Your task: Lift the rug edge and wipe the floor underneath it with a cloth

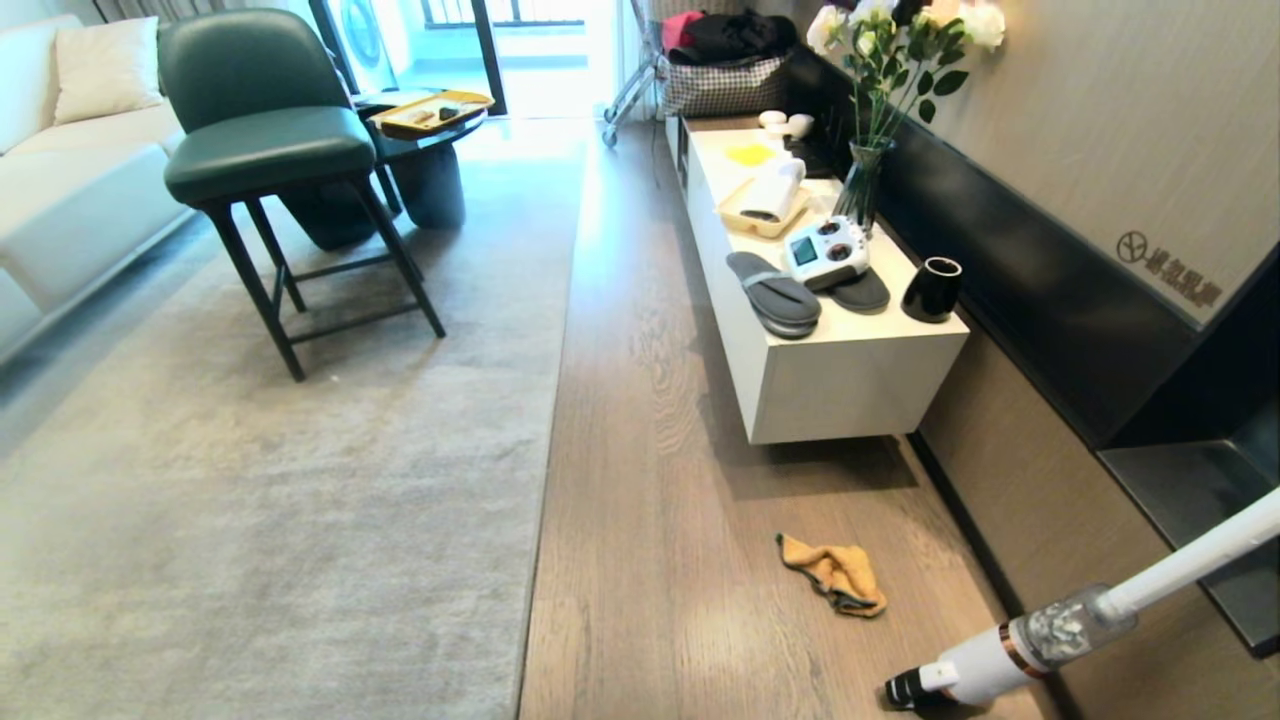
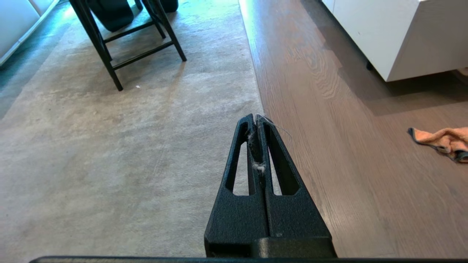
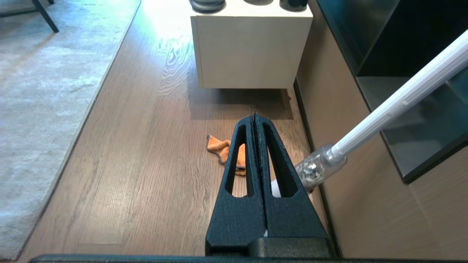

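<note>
Rug (image 1: 300,470) edge lies flat on the floor (image 1: 640,560), cloth (image 1: 835,573) unpicked; left gripper (image 2: 255,117) and right gripper (image 3: 254,116) both closed, empty.

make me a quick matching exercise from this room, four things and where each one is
Things:
1. cloth
2. slippers
3. green chair
4. vacuum

Places:
A. standing on the rug
B. leaning by the wall
C. crumpled on the bare floor
D. on top of the white cabinet

Pairs: 1-C, 2-D, 3-A, 4-B
</note>
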